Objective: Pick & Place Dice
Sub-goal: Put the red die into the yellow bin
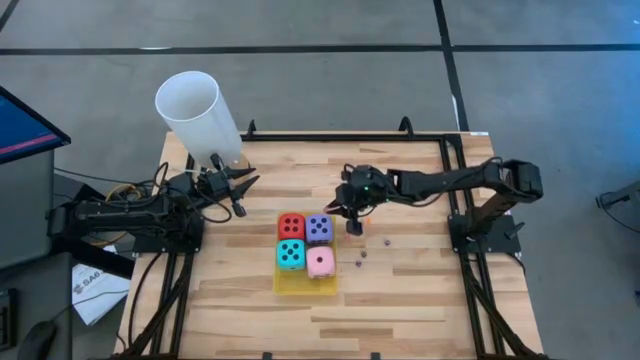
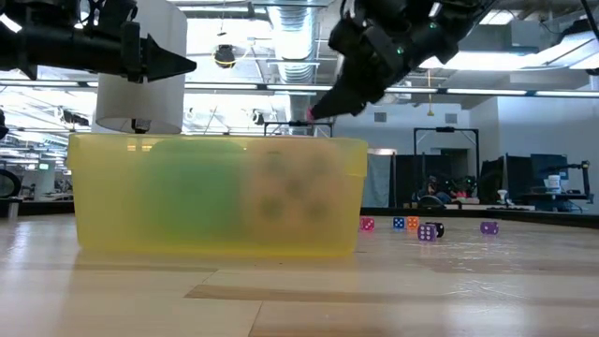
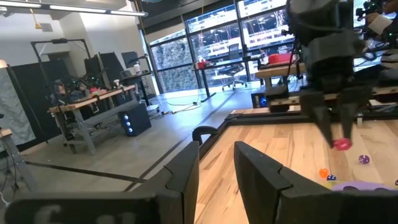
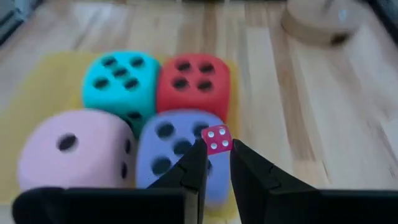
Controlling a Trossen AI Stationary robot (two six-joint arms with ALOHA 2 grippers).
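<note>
Pinching a tiny red die [image 4: 217, 139] in the right gripper [image 4: 214, 163], just above the purple die [image 4: 177, 149]; left gripper [image 3: 217, 165] slightly apart, far off.

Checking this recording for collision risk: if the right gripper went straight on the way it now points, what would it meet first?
Most likely the purple die. The right gripper, its jaws shut on a tiny pink die, points down at the big dice in the yellow tray; the purple one lies directly ahead, though depth is uncertain.
</note>
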